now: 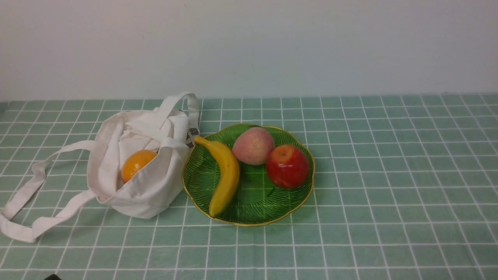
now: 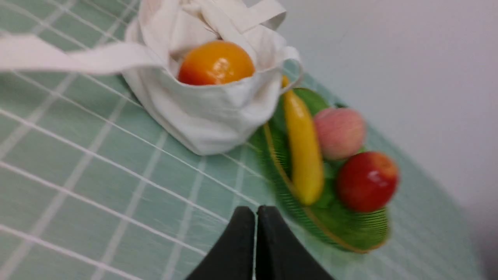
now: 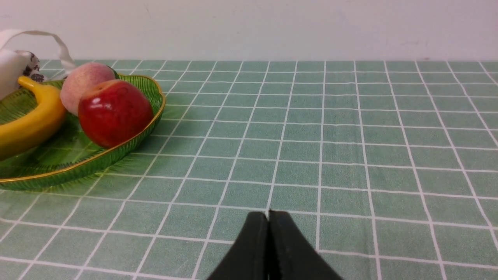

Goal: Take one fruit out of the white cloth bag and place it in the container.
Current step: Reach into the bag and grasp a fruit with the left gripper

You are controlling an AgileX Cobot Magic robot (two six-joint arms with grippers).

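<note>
Risk: glossy orange-yellow fruit sits low in soft cream-white cloth bag; L gripper, closed and empty, may snag fabric. R gripper likewise closed, empty.

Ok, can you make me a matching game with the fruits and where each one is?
Things:
1. orange-yellow fruit
2. banana
3. red apple
4. pink peach

Places:
a. right side of the green plate
b. inside the white cloth bag
c. back of the plate
d. left side of the plate, next to the bag

Pairs: 1-b, 2-d, 3-a, 4-c
</note>
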